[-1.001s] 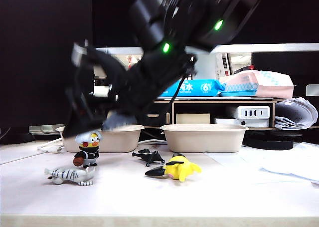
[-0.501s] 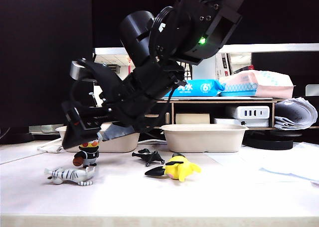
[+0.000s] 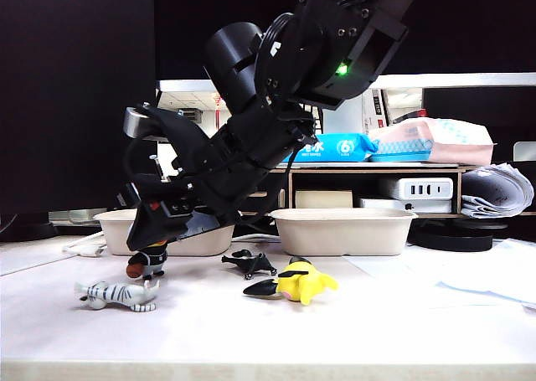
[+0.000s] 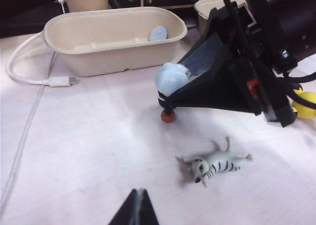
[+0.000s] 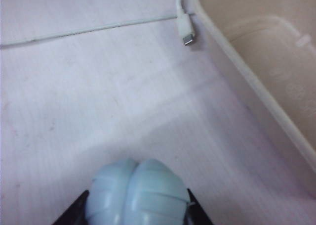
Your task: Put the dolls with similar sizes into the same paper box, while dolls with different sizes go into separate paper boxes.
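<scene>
We see the white table (image 3: 377, 322) spread across the exterior view, and over its left half the right arm (image 3: 276, 105) slants down from 1 o'clock toward 8 o'clock. Two beige paper boxes stand at the back: the left paper box (image 3: 197, 230) partly behind the arm, the right paper box (image 3: 343, 229) near centre, both without dolls in them. The right gripper (image 3: 155, 230) sits over the yellow duck doll (image 3: 147, 262), its black fingers (image 5: 74, 214) flanking the pale hair on both sides; whether they already press it we cannot tell. The yellow-and-black doll (image 3: 297, 282) lies on its side at 7 o'clock from the right box. The striped tiger doll (image 3: 117, 294) lies just beside the duck at its 7 o'clock. The tiny black doll (image 3: 249, 263) lies between duck and yellow figure. A white cable (image 4: 34, 81) trails beside the left box. Of the left gripper (image 4: 136, 207) only the dark tips show, close together, hanging above bare table near the tiger.
</scene>
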Controlling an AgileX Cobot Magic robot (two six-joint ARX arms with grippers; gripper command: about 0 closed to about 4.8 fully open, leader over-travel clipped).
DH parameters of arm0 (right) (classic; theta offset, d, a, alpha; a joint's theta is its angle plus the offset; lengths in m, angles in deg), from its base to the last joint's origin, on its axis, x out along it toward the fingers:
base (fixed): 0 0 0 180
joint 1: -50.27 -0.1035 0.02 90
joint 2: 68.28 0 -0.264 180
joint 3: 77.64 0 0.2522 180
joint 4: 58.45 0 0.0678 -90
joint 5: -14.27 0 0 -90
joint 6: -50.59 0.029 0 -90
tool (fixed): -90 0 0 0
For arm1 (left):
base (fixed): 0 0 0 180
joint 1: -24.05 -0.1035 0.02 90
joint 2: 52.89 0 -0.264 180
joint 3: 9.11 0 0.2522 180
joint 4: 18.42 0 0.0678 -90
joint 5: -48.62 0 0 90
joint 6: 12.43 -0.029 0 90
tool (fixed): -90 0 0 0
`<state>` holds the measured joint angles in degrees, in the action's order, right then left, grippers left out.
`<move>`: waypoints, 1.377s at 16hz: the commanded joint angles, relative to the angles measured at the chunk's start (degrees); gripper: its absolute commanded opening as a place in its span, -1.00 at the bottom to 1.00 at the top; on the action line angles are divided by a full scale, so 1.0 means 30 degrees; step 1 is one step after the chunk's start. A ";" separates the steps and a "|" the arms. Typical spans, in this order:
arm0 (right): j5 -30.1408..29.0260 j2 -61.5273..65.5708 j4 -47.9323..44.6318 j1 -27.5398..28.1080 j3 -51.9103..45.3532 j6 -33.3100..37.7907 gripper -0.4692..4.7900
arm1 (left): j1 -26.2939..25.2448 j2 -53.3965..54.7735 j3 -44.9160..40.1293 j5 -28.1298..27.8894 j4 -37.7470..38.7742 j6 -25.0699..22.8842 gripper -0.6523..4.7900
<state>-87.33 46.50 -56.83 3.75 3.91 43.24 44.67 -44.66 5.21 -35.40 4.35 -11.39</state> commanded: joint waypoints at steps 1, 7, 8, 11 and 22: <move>0.0007 -0.0051 -0.0284 -0.0029 0.0095 0.0029 -0.06 | 0.0007 -0.0007 -0.0007 0.0102 0.0262 -0.0058 -0.78; -0.0197 -0.0459 -0.0816 0.0117 0.2091 0.0678 -0.06 | -0.0160 -0.0459 -0.0007 0.0124 0.0255 -0.0058 -0.78; -0.0189 -0.0437 -0.0699 0.0262 0.2754 0.0648 -0.06 | -0.0415 -0.0729 -0.0007 0.0160 0.0255 -0.0058 -0.78; -0.0182 0.0495 -0.0590 0.0707 0.4925 0.0386 -0.05 | -0.1625 -0.1625 -0.0007 0.0168 0.0262 -0.0058 -0.78; -0.0029 0.4022 0.0408 0.1851 0.9194 0.1413 0.23 | -0.2608 -0.2674 -0.0007 0.0109 0.0182 -0.0058 -0.78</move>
<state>-87.33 59.27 -54.62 9.17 31.01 46.78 36.74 -52.68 5.26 -35.40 4.26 -11.39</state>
